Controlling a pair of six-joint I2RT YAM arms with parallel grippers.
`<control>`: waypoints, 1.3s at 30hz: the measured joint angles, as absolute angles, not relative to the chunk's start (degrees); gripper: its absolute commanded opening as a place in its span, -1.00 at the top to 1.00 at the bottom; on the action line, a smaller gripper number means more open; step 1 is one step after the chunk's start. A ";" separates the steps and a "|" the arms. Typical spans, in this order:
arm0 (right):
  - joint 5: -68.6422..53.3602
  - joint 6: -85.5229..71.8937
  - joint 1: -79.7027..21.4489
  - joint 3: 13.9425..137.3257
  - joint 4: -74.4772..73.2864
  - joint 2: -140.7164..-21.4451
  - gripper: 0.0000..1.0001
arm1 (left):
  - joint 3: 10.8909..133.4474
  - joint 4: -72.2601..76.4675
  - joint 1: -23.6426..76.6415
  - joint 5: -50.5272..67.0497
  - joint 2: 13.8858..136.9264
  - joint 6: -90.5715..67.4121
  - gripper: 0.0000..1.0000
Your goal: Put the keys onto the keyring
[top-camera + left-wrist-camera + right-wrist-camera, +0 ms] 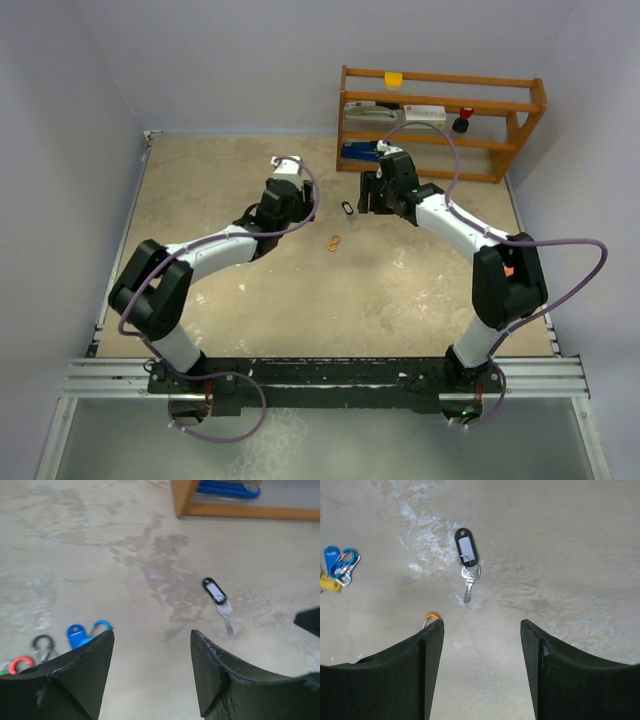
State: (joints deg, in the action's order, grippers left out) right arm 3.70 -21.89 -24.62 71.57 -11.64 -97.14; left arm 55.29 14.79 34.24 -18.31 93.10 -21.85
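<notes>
A black key tag with a white label (466, 546) lies flat on the table, joined by a small ring to a silver key (469, 581). The same black tag (215, 591) shows ahead and right of my left gripper (151, 632), and in the top view the black tag (347, 208) lies between both grippers. A blue key tag (76, 634) sits by a blue clip (100, 626); a yellow tag (329, 582) lies nearby. I cannot tell which ring is the keyring. My left gripper (292, 205) and right gripper (481, 621) stand open and hold nothing.
An orange wire hook (431, 616) peeks past my right gripper's left finger, and the same orange hook (335, 242) shows from above. A black clip (42, 645) and a red hook (19, 664) lie at the left. A wooden shelf (440, 110) stands at the back right.
</notes>
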 measured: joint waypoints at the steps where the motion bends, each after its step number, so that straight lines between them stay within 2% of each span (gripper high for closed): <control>1: 4.03 -21.98 -23.99 71.57 -11.62 -97.19 -0.31 | 56.58 14.15 35.05 -17.78 94.45 -21.54 -0.19; 9: 4.38 -21.87 -23.97 78.08 -10.55 -106.54 -0.27 | 60.84 10.15 41.65 -15.81 100.66 -20.67 -0.18; 14: 3.01 -21.26 -23.99 81.65 -9.93 -113.89 -0.26 | 60.73 9.80 41.63 -16.95 100.60 -21.30 -0.18; 23: 0.23 -18.76 -23.99 85.34 -7.42 -119.81 -0.24 | 60.73 8.67 41.28 -19.84 98.48 -21.96 -0.18; 39: -2.52 -18.24 -23.99 84.77 -2.61 -122.02 0.17 | 60.73 7.99 40.88 -21.32 98.21 -21.93 -0.18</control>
